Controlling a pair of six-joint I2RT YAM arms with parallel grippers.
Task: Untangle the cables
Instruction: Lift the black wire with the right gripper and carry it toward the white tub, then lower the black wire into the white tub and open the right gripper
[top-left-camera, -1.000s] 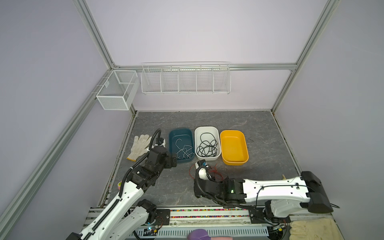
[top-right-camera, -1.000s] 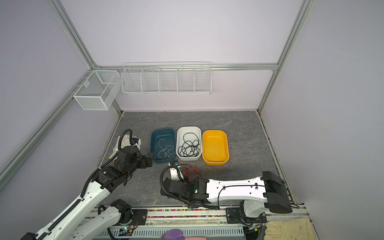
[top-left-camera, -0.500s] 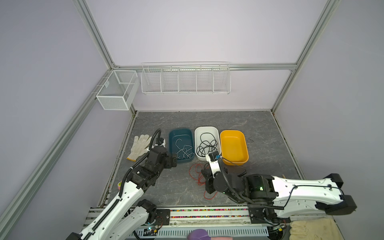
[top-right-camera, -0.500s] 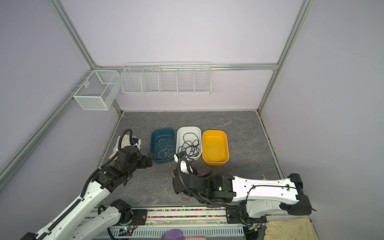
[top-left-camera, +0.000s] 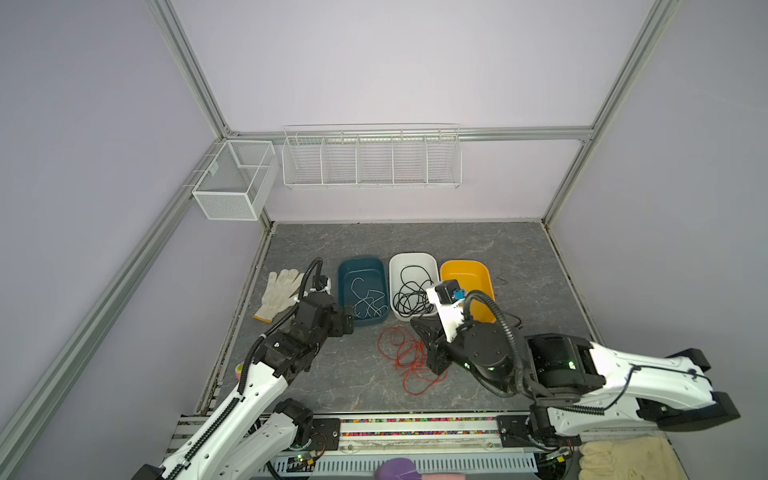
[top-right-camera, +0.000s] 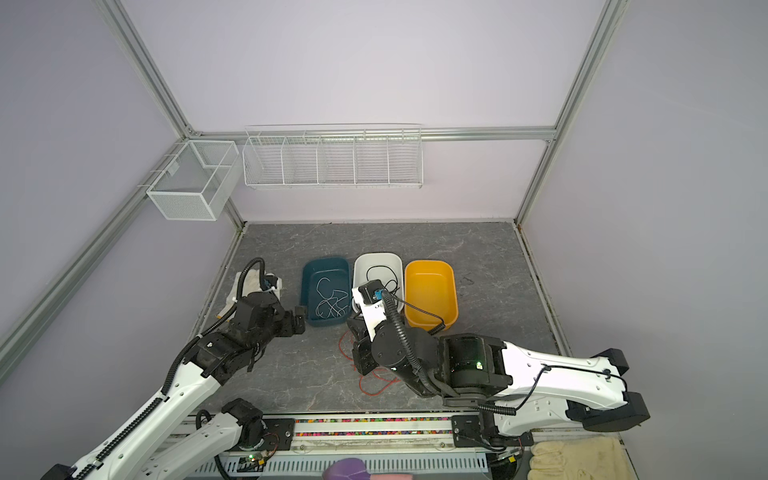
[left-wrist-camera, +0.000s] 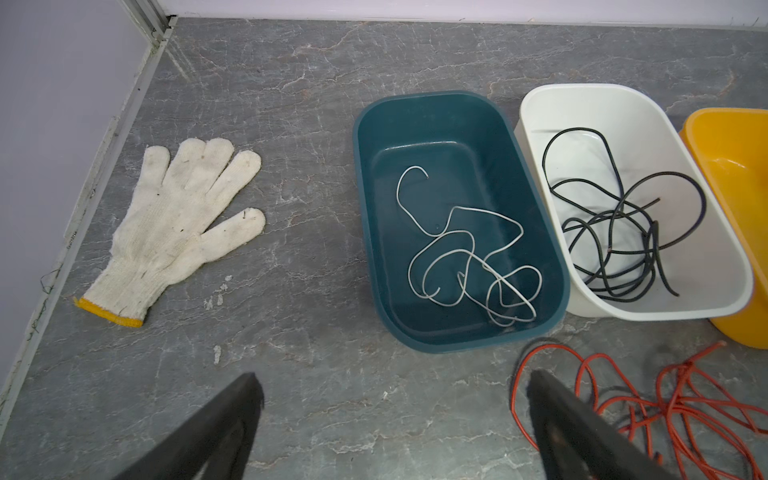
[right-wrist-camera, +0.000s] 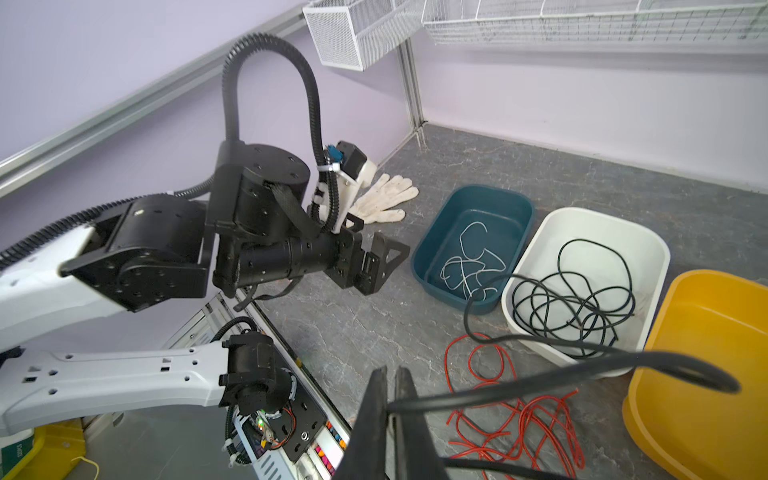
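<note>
In the teal plastic tub (left-wrist-camera: 432, 94) lies a thin white cable (left-wrist-camera: 469, 255), black cables (left-wrist-camera: 615, 232) in the white tub (left-wrist-camera: 582, 88), another black cable (right-wrist-camera: 648, 362) pinched by the closed right gripper (right-wrist-camera: 390, 374), the left gripper (left-wrist-camera: 395, 384) gaping empty, and thin red cables (top-left-camera: 409, 357) lying tangled, unsorted, on the table (top-left-camera: 332, 374).

Left arm (top-left-camera: 257, 378) reaching forward, left fingers (left-wrist-camera: 208, 428) spread wide, right fingers (right-wrist-camera: 370, 424) pressed together

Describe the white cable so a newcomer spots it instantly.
On the table, beside the glove, stands the teal tub; the white cable curls inside it. Its neighbours: black cables in the white tub, red cables loose outside.
</note>
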